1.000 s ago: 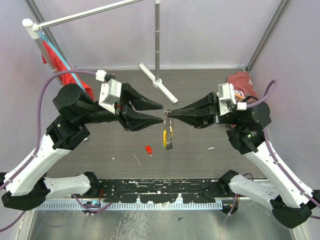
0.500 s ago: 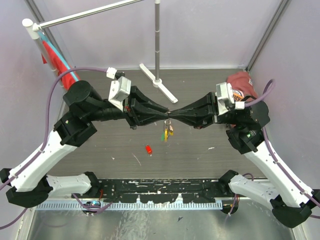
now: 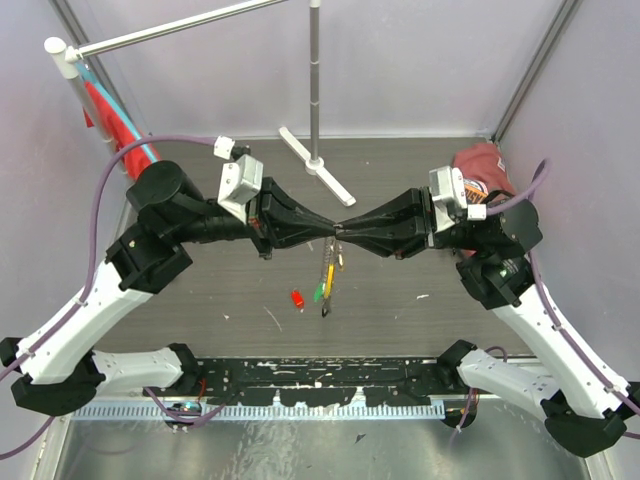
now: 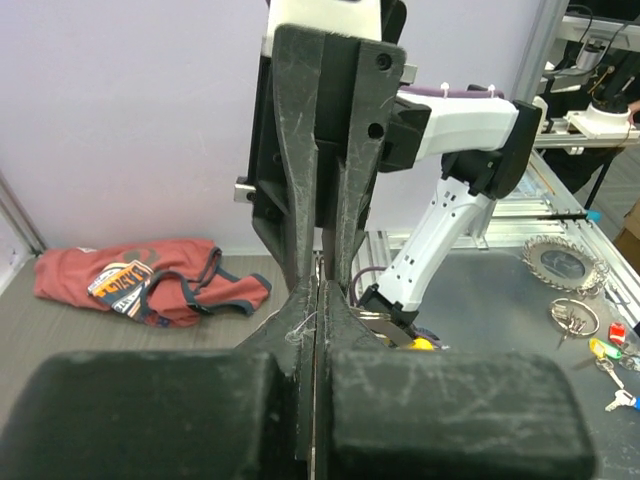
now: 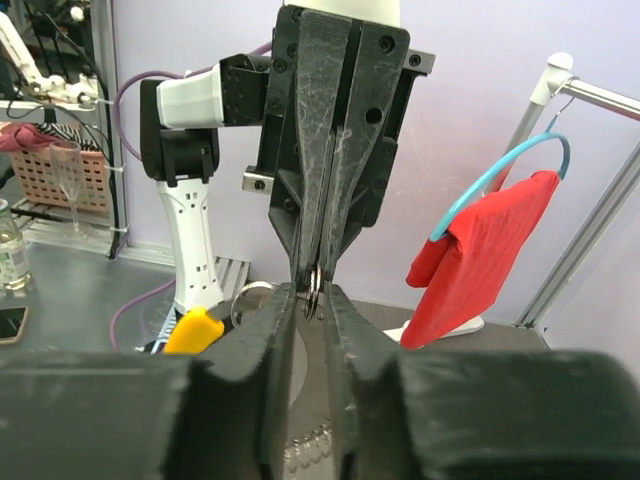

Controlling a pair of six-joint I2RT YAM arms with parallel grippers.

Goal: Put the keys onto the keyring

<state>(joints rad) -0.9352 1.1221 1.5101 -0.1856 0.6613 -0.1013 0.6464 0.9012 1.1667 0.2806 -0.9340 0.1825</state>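
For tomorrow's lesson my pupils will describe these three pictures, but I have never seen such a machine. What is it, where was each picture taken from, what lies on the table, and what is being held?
These are two robot arms bolted at the table's near edge. One picture looks down on both from above. The other two come from a camera on each wrist, looking along its own fingers. The left gripper and right gripper meet tip to tip, the right slightly open and the left shut, apparently pinching the keyring, whose yellow tag hangs from it. A red key lies on the table. A stand and a red cloth sit farther back. I cannot spot a blue key.
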